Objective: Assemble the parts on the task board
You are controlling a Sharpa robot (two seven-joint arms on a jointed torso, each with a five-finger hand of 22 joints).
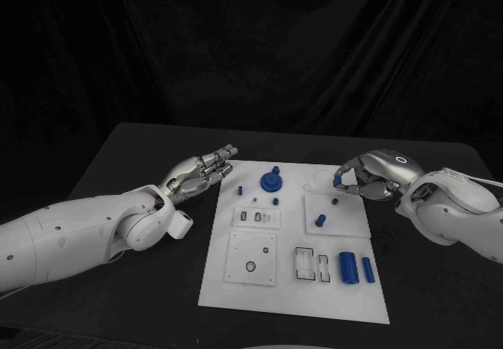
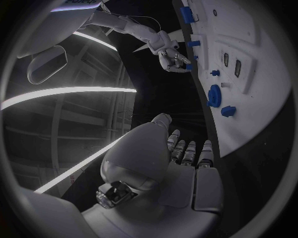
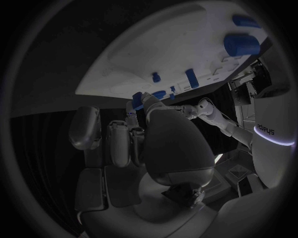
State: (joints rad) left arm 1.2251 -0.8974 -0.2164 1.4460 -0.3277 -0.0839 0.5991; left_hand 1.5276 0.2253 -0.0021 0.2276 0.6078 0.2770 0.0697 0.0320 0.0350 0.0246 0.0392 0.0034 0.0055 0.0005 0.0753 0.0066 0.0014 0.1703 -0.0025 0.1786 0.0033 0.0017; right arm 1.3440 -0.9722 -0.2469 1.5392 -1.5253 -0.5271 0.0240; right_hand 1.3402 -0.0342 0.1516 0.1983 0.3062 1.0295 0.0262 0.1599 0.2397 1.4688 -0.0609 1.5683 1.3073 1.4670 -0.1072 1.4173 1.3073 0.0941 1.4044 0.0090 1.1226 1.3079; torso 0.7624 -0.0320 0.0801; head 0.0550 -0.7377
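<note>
Near-edge blue cylinders [image 1: 348, 267] lie untouched — right hand [image 1: 367, 177], pinching a small blue part [image 1: 337, 177], should be lowered squarely over the task board [image 1: 283, 291]; left hand [image 1: 199, 174] is held spread, empty.

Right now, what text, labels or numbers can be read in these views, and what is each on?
Dark lettering on the robot's white body, right wrist view: too distorted to read.
Lettering on the same white body at the rim of the left wrist view: cut off, unreadable.
Task board and blue parts: no text visible.
</note>
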